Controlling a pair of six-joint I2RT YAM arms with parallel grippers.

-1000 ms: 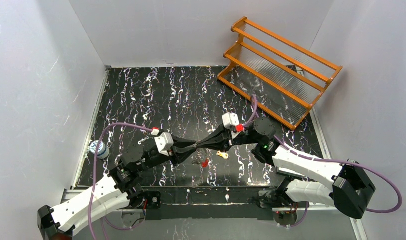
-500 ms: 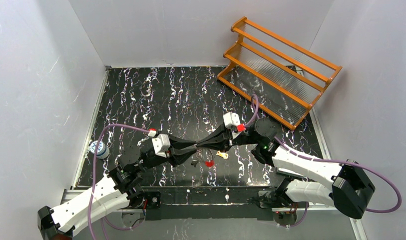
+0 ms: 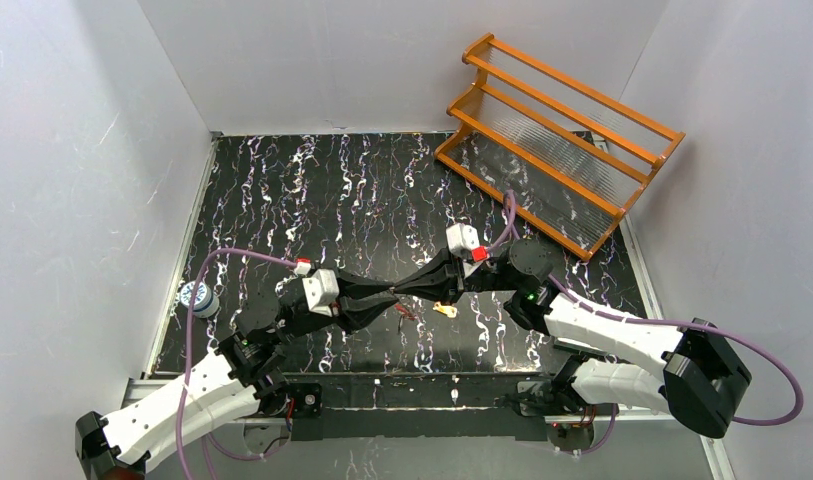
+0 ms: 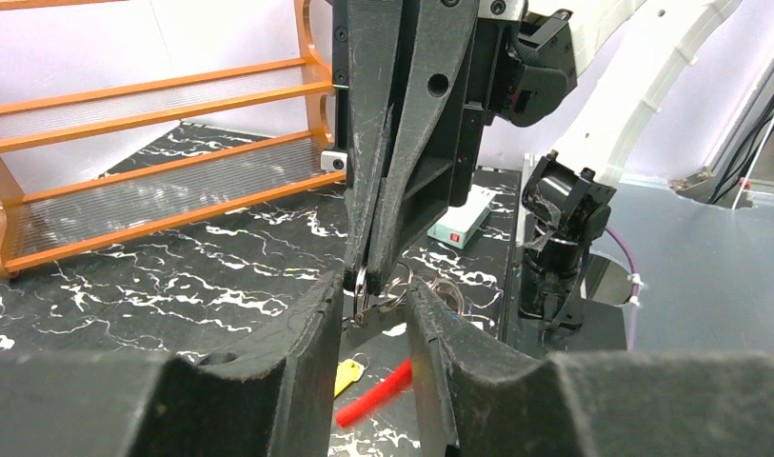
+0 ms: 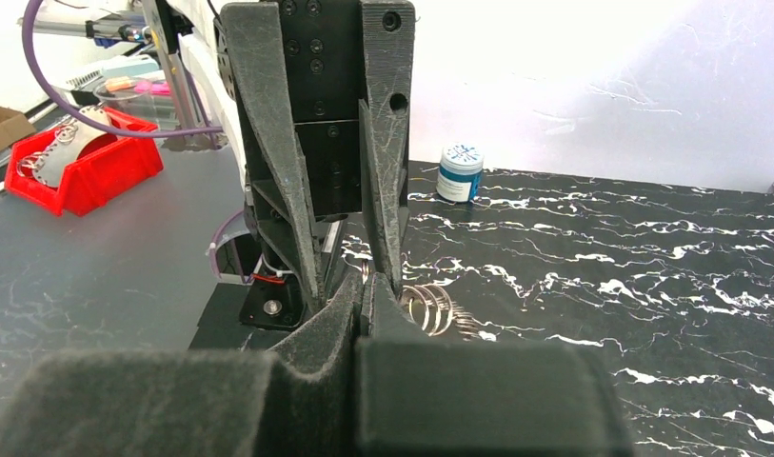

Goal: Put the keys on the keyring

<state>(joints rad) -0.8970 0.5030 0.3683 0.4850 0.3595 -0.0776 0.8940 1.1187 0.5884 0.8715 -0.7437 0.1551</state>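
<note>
Two arms meet tip to tip near the front of the table (image 3: 312, 200), and I count one keyring (image 5: 428, 309) between them, hanging clear of the marbled top. The right gripper (image 5: 362, 284) is clamped tight with a small loop of the wire caught at its tips. The left gripper (image 4: 375, 288) has its fingers partway apart, one on each side of those tips and the wire; whether they press on the wire I cannot tell. Of the keys I can find only one for certain, the brass key (image 3: 444, 309), lying flat on the table just beside the meeting point, under the right arm's fingers; the silvery one I cannot pick out. There is one orange rack (image 3: 552, 150) at the far right corner and one small jar (image 3: 196, 297) at the left edge. From above the wire is barely a glint. The left wrist view shows its red section (image 4: 373, 405) dangling below the fingers, and the right wrist view shows the silver coils, plus one red bin (image 5: 83, 171) off the table.
</note>
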